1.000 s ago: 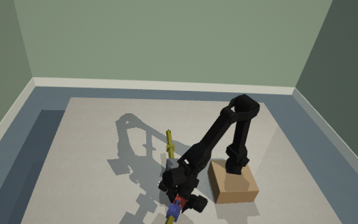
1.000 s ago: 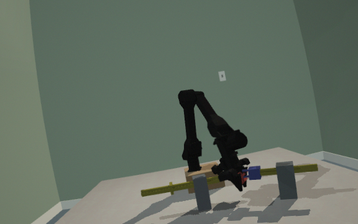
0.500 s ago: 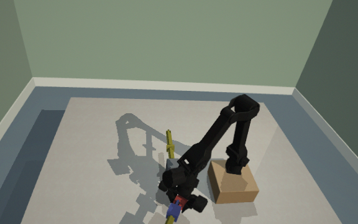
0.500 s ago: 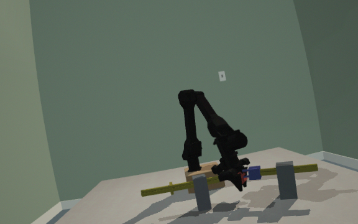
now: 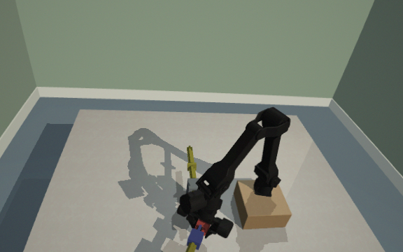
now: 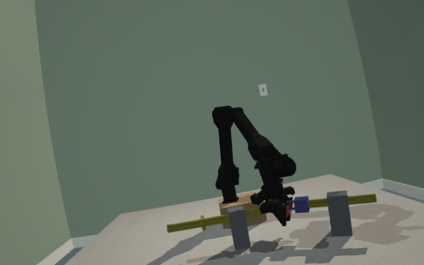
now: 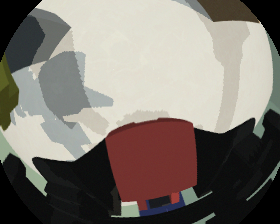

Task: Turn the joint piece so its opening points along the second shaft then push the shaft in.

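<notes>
i had the hand [image 5: 201, 227] [image 6: 286, 210] [image 7: 143, 128] closed on the red joint piece [image 5: 203, 227] [image 6: 288, 210] [image 7: 152, 162], which sat beside the blue piece [image 5: 196, 237] [image 6: 302, 205] [image 7: 163, 208] on the end of the fixed shaft [image 6: 362, 199]. that put me, i judged, in the turning step; whether the opening already pointed along the second shaft [image 5: 190, 154] [image 6: 185, 226], i could not tell. the second shaft ran through its own gray block [image 6: 239, 228], with a good length out behind it, so the push looked undone. letting go, pushing until it stopped and backing off were left.
</notes>
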Robot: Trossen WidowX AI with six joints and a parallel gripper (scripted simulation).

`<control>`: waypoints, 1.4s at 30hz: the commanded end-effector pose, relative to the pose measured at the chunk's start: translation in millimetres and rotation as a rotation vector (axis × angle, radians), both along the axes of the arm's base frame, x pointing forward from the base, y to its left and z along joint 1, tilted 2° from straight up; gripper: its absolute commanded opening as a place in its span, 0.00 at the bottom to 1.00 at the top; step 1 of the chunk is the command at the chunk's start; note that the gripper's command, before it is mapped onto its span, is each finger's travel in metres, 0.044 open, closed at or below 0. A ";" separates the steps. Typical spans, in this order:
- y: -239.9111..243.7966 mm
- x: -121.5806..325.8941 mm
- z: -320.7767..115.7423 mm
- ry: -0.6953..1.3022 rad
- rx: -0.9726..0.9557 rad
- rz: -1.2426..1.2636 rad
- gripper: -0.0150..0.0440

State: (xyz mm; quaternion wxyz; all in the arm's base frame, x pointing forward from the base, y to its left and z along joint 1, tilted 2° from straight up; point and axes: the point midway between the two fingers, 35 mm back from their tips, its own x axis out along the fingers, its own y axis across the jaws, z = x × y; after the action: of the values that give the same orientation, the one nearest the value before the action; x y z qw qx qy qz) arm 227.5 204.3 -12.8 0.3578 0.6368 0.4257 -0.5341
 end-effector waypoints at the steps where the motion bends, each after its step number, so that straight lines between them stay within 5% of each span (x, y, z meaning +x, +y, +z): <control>1: -1.8 0.8 1.5 0.019 -0.052 0.049 0.25; 25: -9.8 7.1 11.9 0.090 -0.356 0.306 0.25; 42: -10.5 6.9 12.5 0.095 -0.376 0.311 0.25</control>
State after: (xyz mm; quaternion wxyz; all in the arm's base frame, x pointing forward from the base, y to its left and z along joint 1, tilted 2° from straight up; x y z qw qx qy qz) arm 234.1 194.0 -0.6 0.5235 0.4637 0.4280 -0.5724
